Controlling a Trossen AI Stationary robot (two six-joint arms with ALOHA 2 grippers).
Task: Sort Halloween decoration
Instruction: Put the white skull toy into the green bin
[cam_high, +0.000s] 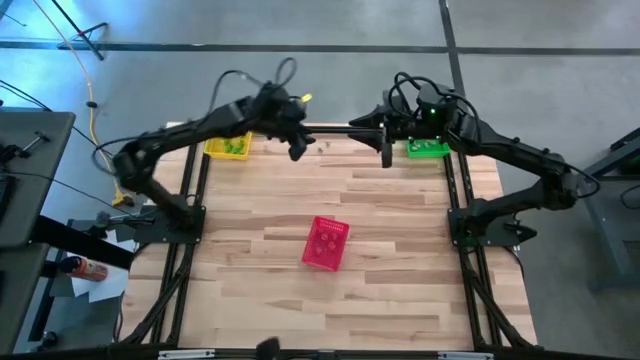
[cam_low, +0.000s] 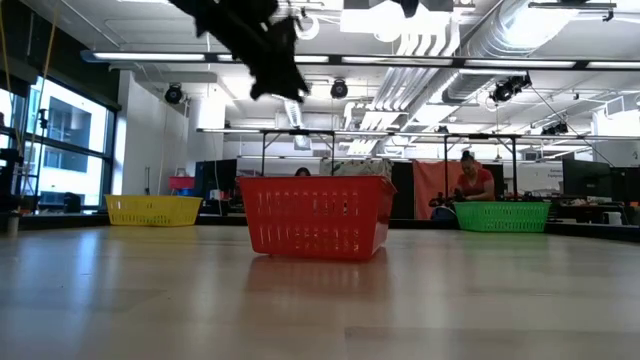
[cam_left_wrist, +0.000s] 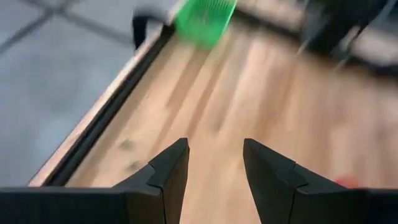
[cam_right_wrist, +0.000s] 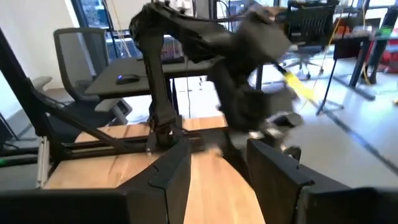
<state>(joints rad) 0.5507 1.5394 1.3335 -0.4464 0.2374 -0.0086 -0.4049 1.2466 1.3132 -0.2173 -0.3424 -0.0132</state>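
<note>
Dark left end effector (cam_high: 297, 150) raised near yellow basket (cam_high: 227, 147), fingers apart, right end effector (cam_high: 386, 155) likewise apart

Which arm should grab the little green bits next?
Probably left: the left gripper, jaws open and empty, hangs just before the green trinkets; the right gripper waits farther along the table.

Yellow basket (cam_high: 228, 147), perhaps green trinkets (cam_high: 233, 146)

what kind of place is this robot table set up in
Probably an open-plan lab or workshop: exposed silver ceiling ducts, a grey office chair beside desks, and a seated person working beyond the pale wooden table.
</note>
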